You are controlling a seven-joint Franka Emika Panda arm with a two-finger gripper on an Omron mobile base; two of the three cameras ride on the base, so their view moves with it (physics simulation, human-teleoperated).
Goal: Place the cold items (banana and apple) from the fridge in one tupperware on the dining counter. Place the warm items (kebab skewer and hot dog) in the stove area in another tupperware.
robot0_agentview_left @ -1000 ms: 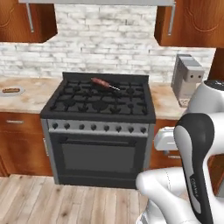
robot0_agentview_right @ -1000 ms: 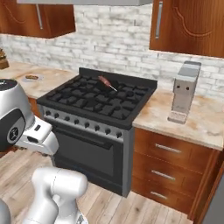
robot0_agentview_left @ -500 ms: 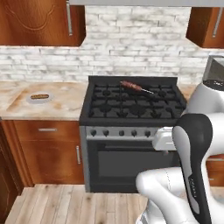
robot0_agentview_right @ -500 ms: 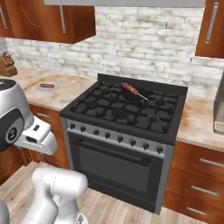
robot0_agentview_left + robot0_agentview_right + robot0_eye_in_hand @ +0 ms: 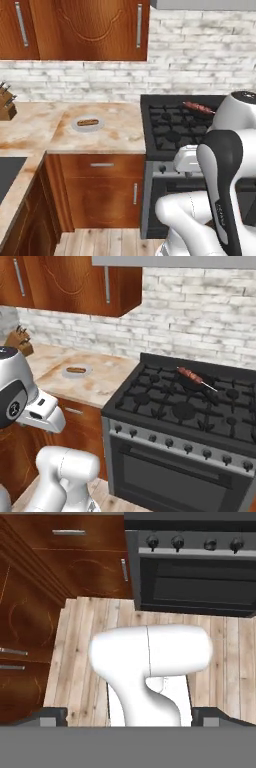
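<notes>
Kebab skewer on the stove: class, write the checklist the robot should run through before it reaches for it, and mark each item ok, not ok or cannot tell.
1. Kebab skewer located: ok, it lies on the grates at the back of the stove.
2. Hot dog located: ok, it sits on a small round plate on the counter left of the stove.
3. Skewer free of clutter: ok, nothing else rests on the grates.
4. Claw open and empty: cannot tell, the hand view catches just the tips' edges.
5. Claw near the skewer: not ok, the hand view looks down at the floor.
6. Tupperware ready nearby: cannot tell.
</notes>
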